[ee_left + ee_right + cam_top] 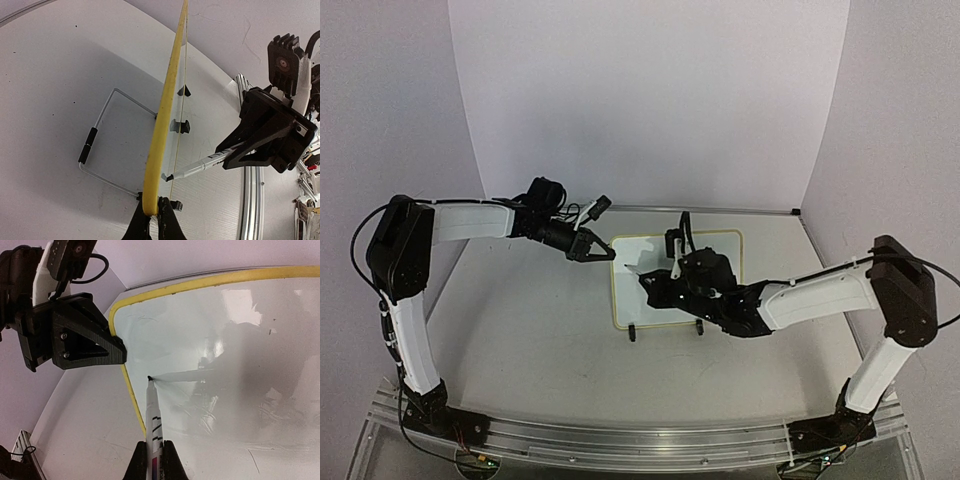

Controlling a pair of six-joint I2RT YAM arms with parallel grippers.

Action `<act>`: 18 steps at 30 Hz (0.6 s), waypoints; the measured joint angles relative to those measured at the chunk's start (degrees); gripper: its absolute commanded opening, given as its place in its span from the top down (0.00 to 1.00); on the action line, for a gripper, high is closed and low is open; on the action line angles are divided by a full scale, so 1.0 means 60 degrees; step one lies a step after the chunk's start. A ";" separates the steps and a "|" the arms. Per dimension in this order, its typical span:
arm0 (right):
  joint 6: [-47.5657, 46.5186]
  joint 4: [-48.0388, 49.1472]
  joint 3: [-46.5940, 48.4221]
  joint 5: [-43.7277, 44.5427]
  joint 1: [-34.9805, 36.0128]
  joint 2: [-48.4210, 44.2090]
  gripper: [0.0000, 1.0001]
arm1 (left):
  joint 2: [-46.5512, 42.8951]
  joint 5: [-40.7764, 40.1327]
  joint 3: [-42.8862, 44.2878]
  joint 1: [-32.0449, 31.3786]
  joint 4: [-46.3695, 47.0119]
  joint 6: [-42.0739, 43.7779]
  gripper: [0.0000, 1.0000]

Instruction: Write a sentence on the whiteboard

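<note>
Board [720, 255]: stands near the middle of the table, leaning back, long side down, glossy white face toward the arms, yellow-rimmed with rounded corners
Board face [225, 340]: in the right wrist view it carries glare patches, dim reflections and faint smears low down
Feet [632, 333]: two small black clips under the board's lower edge, resting on the table
Stand [87, 145]: thin wire frame with a black sleeve, behind the board, seen in the left wrist view
Left tool [155, 212]: clamped on the board's left edge near the upper corner, one finger on each side of the yellow rim
Marker [154, 415]: white barrel with dark print and a black tip; the tip touches the face just inside the left rim, below the left tool, and meets its own reflection
Right tool [152, 455]: closed on the marker's barrel, in front of the board
Arms: the left reaches in from the left, the right from the right, its forearm crossing the board's lower right corner
Table [520, 330]: pale grey, with white walls behind and at the sides
Rail [620, 440]: metal strip along the near edge, carrying both arm bases
</note>
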 measured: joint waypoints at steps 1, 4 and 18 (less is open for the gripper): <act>0.0009 -0.0016 -0.0027 0.0038 0.0000 -0.0031 1.00 | 0.0000 -0.0002 0.0000 0.0000 0.0000 0.0000 1.00; 0.0019 -0.0051 -0.0064 0.0071 0.0001 -0.0090 1.00 | 0.0000 -0.0002 0.0000 0.0000 0.0000 -0.0002 1.00; -0.0049 0.0508 -0.1016 -0.0143 -0.0246 -0.1012 1.00 | -0.0056 0.0007 0.0008 -0.0047 -0.0104 0.0171 1.00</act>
